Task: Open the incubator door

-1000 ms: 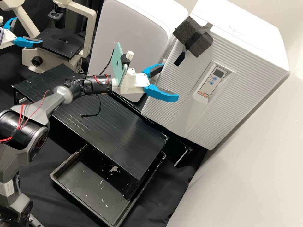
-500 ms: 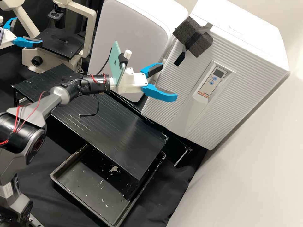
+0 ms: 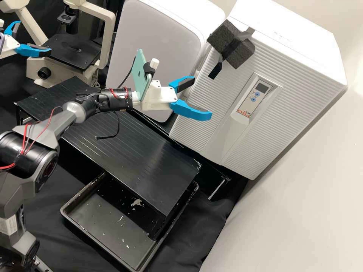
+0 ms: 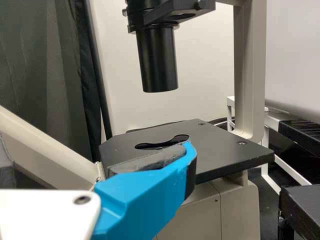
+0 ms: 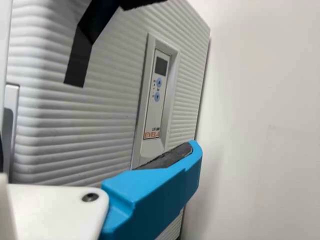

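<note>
A black tray (image 3: 65,216) sits nearest in the high view, partly beneath a low black platform (image 3: 124,147) with a grooved top. The right gripper (image 3: 202,98) is positioned above the platform's far side, in front of the incubator door (image 3: 287,102). Its two fingers are spread apart, with nothing between them. A pale green phone (image 3: 140,77) is mounted upright behind them. The left gripper (image 3: 34,37) is positioned by the microscope (image 3: 56,70); its fingers are likewise spread and hold nothing. In the left wrist view, one blue finger lies in front of the black stage (image 4: 225,150).

The incubator (image 3: 295,34) stands beyond the platform, beside a smooth-fronted white unit (image 3: 155,45). Its ribbed door is closed and carries a control panel (image 3: 255,96) with a display and two blue buttons. Black foam blocks (image 3: 242,53) are fixed at the door's upper edge with dark tape (image 3: 215,70).
</note>
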Controlling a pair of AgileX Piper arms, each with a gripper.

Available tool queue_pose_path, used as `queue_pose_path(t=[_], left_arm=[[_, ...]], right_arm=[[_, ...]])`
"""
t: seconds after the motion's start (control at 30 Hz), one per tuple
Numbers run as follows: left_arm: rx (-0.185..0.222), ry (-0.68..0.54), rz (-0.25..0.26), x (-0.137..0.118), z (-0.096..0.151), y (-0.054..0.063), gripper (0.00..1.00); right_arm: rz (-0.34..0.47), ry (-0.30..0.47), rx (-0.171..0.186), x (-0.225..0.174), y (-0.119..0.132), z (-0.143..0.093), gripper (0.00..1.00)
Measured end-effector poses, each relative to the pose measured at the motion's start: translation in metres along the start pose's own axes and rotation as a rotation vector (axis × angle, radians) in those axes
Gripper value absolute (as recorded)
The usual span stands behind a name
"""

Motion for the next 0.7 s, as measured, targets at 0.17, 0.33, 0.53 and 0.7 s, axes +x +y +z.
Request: queue_pose_path(t=[0.17,0.33,0.53,0.7], left_arm=[[0.000,0.000,0.000,0.0000,0.0000,0.0000,1.00],[0.000,0.000,0.000,0.0000,0.0000,0.0000,1.00],[0.000,0.000,0.000,0.0000,0.0000,0.0000,1.00],[0.000,0.000,0.000,0.0000,0.0000,0.0000,1.00]], right_arm=[[0.002,-0.010,-0.020,0.0039,-0.0034,0.0031,1.00],[0.008,-0.014,-0.024,0.0059,-0.0020,0.0037,1.00],[0.008,-0.014,-0.024,0.0059,-0.0021,0.0037,0.00],[0.004,-0.012,-0.024,0.0059,-0.0024,0.0035,0.00]])
